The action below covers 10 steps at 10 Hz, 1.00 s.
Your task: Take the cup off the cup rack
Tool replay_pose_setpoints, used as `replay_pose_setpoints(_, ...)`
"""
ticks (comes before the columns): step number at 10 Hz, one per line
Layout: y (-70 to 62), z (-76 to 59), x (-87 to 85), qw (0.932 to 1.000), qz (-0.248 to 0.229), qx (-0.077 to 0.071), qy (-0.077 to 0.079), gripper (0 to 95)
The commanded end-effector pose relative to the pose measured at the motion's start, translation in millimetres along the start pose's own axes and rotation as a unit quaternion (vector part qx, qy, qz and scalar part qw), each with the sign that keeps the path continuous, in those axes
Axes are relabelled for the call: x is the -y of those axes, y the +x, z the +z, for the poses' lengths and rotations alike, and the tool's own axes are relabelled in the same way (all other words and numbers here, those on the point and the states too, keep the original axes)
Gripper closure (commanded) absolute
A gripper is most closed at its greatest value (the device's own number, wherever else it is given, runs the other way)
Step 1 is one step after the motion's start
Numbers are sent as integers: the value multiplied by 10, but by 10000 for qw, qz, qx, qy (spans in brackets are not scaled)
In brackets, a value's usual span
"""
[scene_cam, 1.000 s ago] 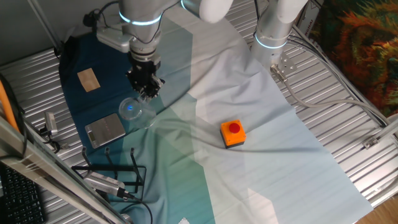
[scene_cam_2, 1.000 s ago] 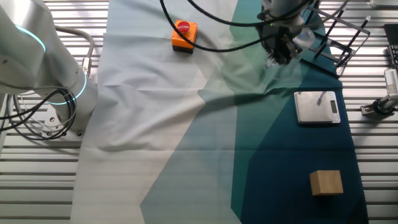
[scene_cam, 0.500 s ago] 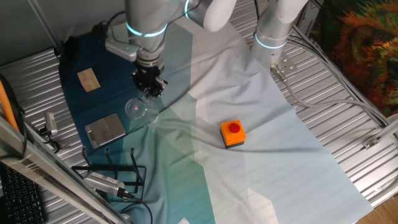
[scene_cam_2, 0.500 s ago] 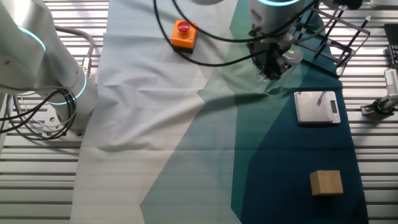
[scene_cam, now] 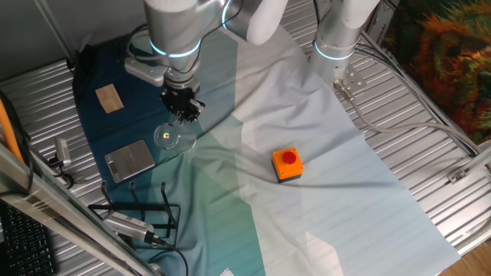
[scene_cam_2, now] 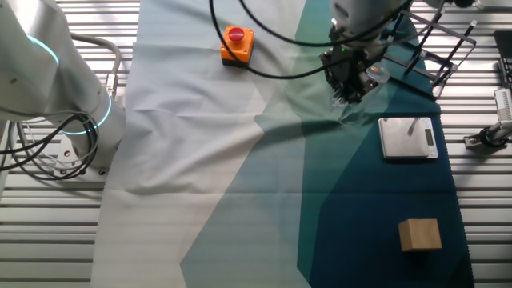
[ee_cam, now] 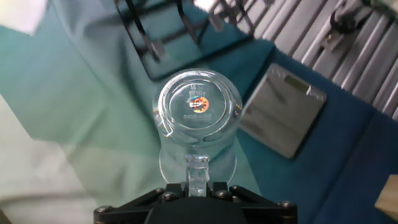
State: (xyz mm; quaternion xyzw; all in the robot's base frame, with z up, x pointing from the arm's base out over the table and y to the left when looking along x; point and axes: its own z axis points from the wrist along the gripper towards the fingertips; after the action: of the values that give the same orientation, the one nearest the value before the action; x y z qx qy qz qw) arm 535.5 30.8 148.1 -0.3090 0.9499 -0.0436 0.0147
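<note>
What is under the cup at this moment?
The cup is held upside down above the teal cloth, clear of the cup rack. The cloth shows through its clear base, except under a small orange-red spot on the bottom. The gripper covers its near rim.

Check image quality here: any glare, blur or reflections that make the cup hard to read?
Hand view: the cup is fairly sharp, with a bright orange glint on its base; the cup rack behind is blurred. One fixed view: the cup is a faint outline with a coloured glint. The other fixed view: the tool largely hides it.

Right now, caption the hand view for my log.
Gripper pinching the cup above the cloth, cup rack behind.
</note>
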Motion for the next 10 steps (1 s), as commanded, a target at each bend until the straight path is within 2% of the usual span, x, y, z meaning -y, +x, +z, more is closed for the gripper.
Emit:
replay_pose_setpoints(1, -1, 31, 6, 9997, -6, -226, 15, 950)
replay_pose_setpoints(3, -2, 66, 14, 9991, -36, -407, 87, 950)
replay_pose_setpoints(4, 12, 90, 14, 9978, -68, -618, 223, 950)
replay_pose_setpoints(8, 79, 186, 5, 9951, -20, -950, 258, 950)
replay_pose_setpoints(10, 82, 197, 6, 9926, 17, -1187, 245, 950)
